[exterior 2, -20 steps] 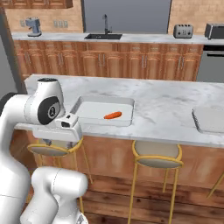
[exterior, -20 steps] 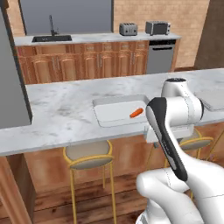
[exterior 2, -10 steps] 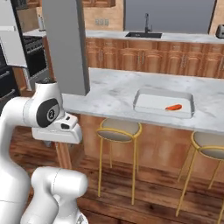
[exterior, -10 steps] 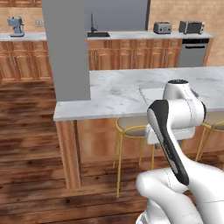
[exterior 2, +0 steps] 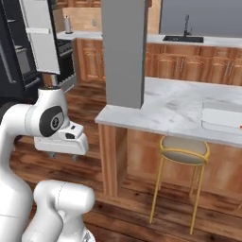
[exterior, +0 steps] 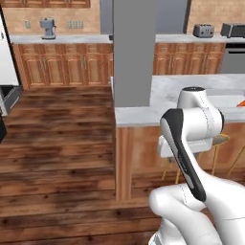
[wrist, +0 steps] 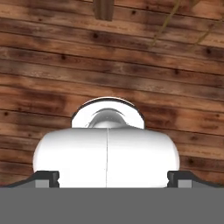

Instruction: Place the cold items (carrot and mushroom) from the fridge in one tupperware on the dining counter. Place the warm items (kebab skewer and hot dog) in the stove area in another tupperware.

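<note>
Swinging left: both base views have panned off the middle of the counter, so that's the base turning, not things moving. The carrot sat centre-frame in its tupperware a second ago and now sits at the frame edge, same spot in the container. My read: carrot drop-off done, base heading back to the fridge for the mushroom.

Counts, all placed off the pillar:
- fridge (exterior 2: 12, 71): one, well left of the pillar, door open, white bins facing out.
- pillar (exterior 2: 124, 52): one, grey, standing on the left end of the dining counter.
- dining counter (exterior 2: 175, 106): one, marbled, running right from the pillar.
- stool (exterior 2: 184, 149): one in the right base view, below the counter edge, right of the pillar.
- tupperware (exterior 2: 221, 124): one in frame, far right of the pillar on the counter, cut by the frame edge. Task needs two.
- gripper (wrist: 113, 180): one, fingers fully apart, nothing between them, pointing down at the wood floor.
- carrot (exterior: 241, 103): one, just an orange sliver at the far right of the left base view, well right of the pillar.
</note>
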Controlling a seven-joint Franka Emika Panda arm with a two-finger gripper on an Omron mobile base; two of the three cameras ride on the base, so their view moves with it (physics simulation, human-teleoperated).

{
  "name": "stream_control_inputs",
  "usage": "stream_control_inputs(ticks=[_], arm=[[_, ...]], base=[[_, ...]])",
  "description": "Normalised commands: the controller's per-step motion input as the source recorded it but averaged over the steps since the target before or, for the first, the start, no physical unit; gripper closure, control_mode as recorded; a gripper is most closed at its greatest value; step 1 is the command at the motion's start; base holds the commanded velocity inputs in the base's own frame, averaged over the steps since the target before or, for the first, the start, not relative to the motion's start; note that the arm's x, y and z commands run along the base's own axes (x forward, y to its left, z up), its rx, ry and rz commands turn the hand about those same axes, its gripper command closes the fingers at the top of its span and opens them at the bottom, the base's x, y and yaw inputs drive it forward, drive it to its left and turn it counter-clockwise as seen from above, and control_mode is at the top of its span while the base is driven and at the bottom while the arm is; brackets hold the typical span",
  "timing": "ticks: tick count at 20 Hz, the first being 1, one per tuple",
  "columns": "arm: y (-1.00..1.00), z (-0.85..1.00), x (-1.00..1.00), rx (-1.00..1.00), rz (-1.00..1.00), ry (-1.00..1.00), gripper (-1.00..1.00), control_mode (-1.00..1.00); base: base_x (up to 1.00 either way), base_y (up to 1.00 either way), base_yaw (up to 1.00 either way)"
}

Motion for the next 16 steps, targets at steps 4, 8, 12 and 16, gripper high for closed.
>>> stream_control_inputs(ticks=[4, 8, 12, 16], arm=[[0.0, 0.0, 0.0, 0.0, 0.0, 0.0, -1.0, 1.0], [0.0, 0.0, 0.0, 0.0, 0.0, 0.0, -1.0, 1.0], [0.0, 0.0, 0.0, 0.0, 0.0, 0.0, -1.0, 1.0], [0.0, 0.0, 0.0, 0.0, 0.0, 0.0, -1.0, 1.0]], base=[[0.14, 1.0, -0.02], [0.23, 1.0, -0.08], [0.51, 1.0, -0.22], [0.73, 0.98, -0.3]])
